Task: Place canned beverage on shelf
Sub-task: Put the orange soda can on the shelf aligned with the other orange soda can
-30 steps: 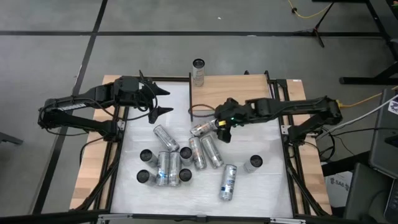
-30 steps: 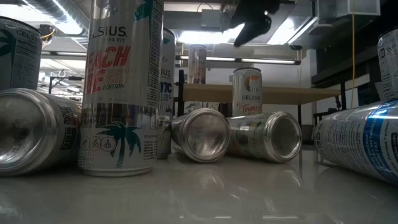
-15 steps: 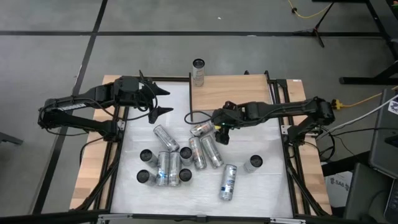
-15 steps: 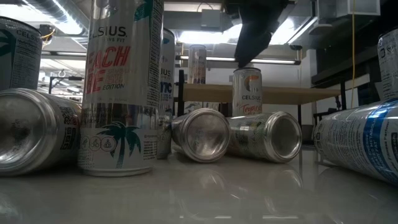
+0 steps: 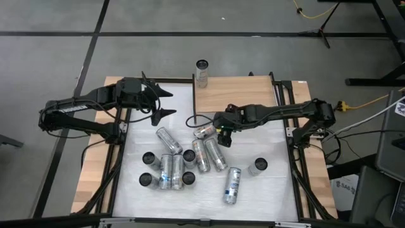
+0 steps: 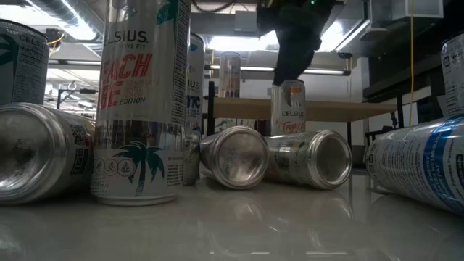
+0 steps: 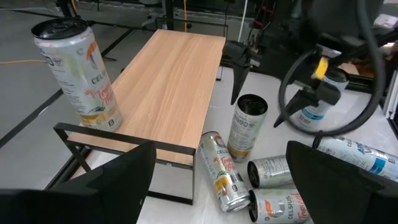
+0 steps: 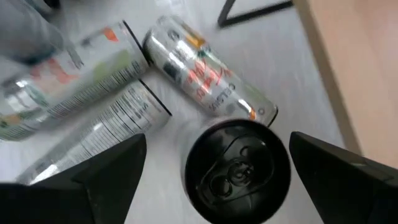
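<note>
Right hand (image 5: 223,134) hangs over the middle of the worktop (image 5: 272,190), just near-side of the shelf (image 5: 234,94). Fingers spread wide, nothing between them yet.

Target looks to be the upright can (image 8: 236,167) standing directly under that hand: the right wrist view looks straight down on its dark lid, centred between the two fingers (image 8: 112,171). Long axis vertical, in line with the hand's approach. In the low view the hand (image 6: 290,61) sits right at the can's top rim (image 6: 288,107); cannot tell whether it touches.

A lying can (image 5: 204,131) rests just left of the hand, close to the standing one, its long axis running roughly left-right. Two more lie side by side just on the near side (image 5: 209,154).

Shelf lies on the far side of the can, close by; its pale board is bare except for one can already standing at the far-left corner (image 5: 202,73).

Left hand (image 5: 163,104) waits at the left of the worktop, well apart from the target, fingers spread and empty. Right arm is plainly the nearer.

Judgement: next comes a straight descent around the can, then a squeeze; the lying neighbour could get nudged.
</note>
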Robot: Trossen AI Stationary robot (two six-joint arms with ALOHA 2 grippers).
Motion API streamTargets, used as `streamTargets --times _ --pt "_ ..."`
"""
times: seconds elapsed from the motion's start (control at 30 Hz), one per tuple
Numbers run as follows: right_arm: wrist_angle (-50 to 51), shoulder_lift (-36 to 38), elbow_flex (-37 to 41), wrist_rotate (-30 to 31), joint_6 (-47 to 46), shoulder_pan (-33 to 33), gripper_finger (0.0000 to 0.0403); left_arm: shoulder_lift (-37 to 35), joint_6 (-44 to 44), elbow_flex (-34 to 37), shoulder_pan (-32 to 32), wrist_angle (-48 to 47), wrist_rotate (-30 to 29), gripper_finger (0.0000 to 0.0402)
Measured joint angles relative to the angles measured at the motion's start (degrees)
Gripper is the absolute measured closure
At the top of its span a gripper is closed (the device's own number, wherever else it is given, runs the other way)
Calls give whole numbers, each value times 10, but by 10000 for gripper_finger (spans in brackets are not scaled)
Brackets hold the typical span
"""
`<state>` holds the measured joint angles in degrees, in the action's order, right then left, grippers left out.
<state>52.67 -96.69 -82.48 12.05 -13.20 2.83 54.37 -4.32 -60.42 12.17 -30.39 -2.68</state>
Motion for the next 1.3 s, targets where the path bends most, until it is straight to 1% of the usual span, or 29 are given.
streamTargets --times 0.37,0.57,1.1,1.2,1.3 --pt "6 -26 0 0 1 0 13 0 0 0 0 0 0 52" --pt "20 -27 0 -1 0 0 13 0 0 0 0 0 0 52" --pt "20 -27 0 -1 0 0 15 0 0 0 0 0 0 52" --pt "20 -27 0 -1 0 0 31 0 0 0 0 0 0 52" --pt "19 -27 0 0 0 0 63 0 0 0 0 0 0 52"
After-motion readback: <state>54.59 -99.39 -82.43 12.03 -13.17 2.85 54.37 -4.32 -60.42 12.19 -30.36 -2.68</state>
